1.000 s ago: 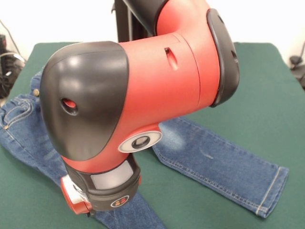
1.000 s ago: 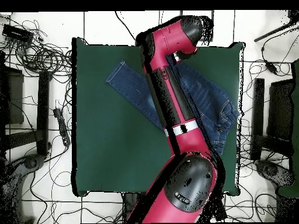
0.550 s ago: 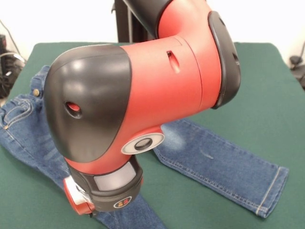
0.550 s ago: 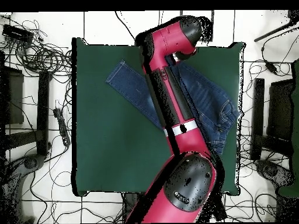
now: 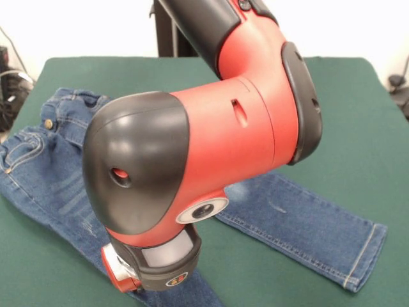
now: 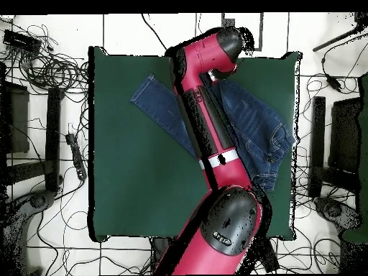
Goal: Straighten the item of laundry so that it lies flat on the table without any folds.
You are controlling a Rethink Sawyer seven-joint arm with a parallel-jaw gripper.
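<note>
Front view shows the jeans point(image 5: 300, 224) spread across the left and middle of the green tabletop point(image 5: 358, 128), with the waistband and brass button at the left edge of the frame and one leg running down to the lower right, where its hemmed cuff lies flat and open. That leg looks smooth apart from a small crease near the thigh. The waist area at the upper left is rumpled, with the band bunched and partly turned over, and the other leg heads toward the bottom of the frame, mostly hidden behind the arm, so its state cannot be judged. As a judgement, the job is well along: the garment is opened out with the legs apart, and what remains is flattening the waist and checking the hidden leg. Overhead, the jeans point(image 6: 251, 126) sit in the upper right part of the tabletop point(image 6: 136, 180), legs fanning toward the upper left of that frame. The red arm point(image 5: 211, 141) fills the middle of the front view, its elbow bent and its wrist end pointing down over the hidden leg at the bottom edge. Whether the fingers are apart or together cannot be told, since the arm's own bulk covers them in both views.
</note>
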